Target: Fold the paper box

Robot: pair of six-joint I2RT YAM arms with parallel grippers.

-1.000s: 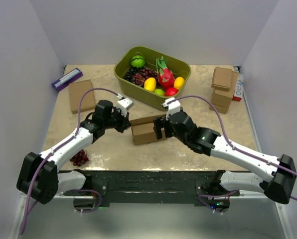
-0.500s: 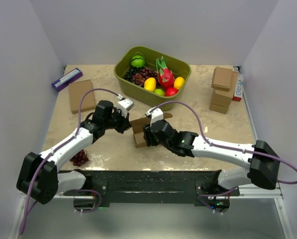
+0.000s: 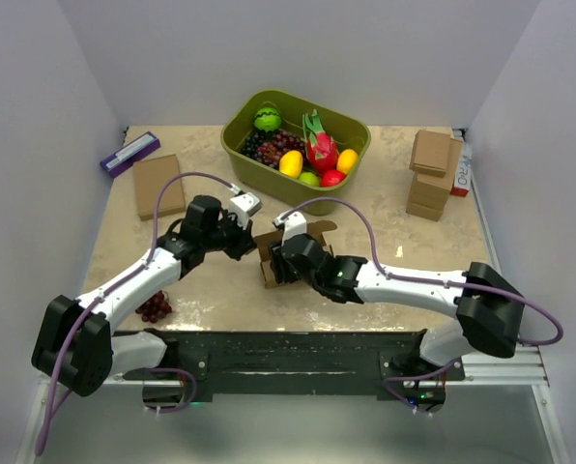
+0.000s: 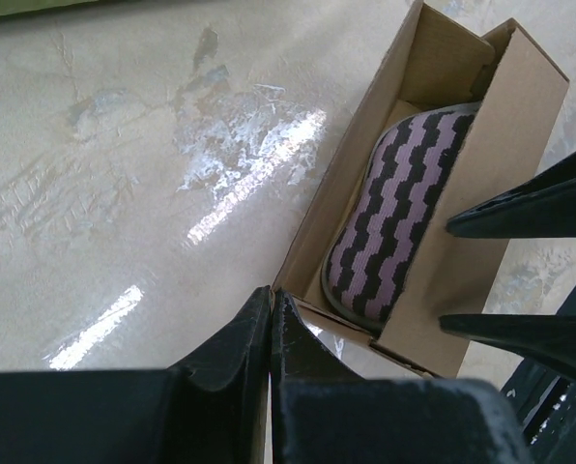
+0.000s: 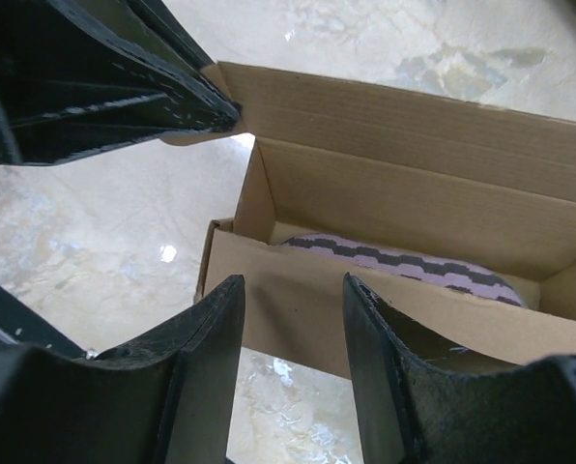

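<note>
I see a green fruit bin at the back, a flat brown box left of it. Small brown boxes stack far right.

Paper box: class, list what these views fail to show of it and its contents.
Top view: the right gripper covers much of the paper box.
Right wrist view: the front wall hides most of the striped object; the frame edge cuts the box's right end.
Left wrist view: the left gripper covers the near corner.
</note>
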